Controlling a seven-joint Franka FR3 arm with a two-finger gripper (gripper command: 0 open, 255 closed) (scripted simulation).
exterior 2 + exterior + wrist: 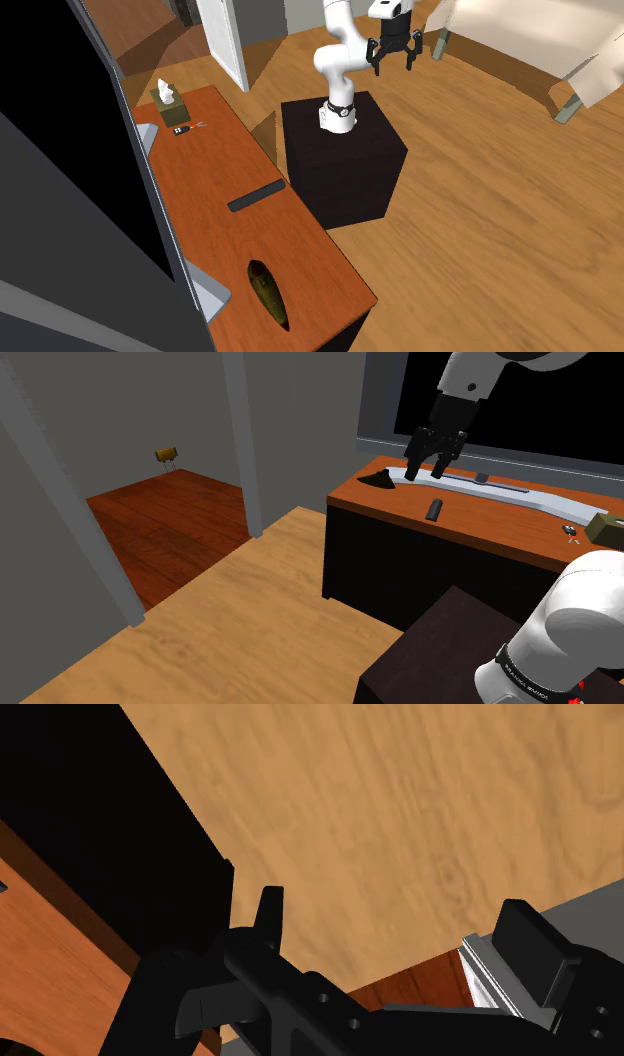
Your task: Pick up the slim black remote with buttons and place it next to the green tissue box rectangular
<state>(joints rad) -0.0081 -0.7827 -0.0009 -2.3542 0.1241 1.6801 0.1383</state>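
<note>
The remote is a slim black bar lying flat near the middle of the desk, close to the edge that faces the stand. The desk has a reddish-brown, wood-grained top over black sides. At one end of it stands the tissue box, a squat olive-green block with white tissue poking out of the top, well apart from the remote. At the other end lies a dark, pointed oval object.

The white arm rises from the stand and bends over, carrying the gripper high and clear of the desk. In the wrist view its black fingers stand apart with nothing between them.

The floor around the stand is pale wooden planking. A wide black screen stands along the back of the desk. In the shoulder view, grey walls frame an opening onto dark red floorboards.
</note>
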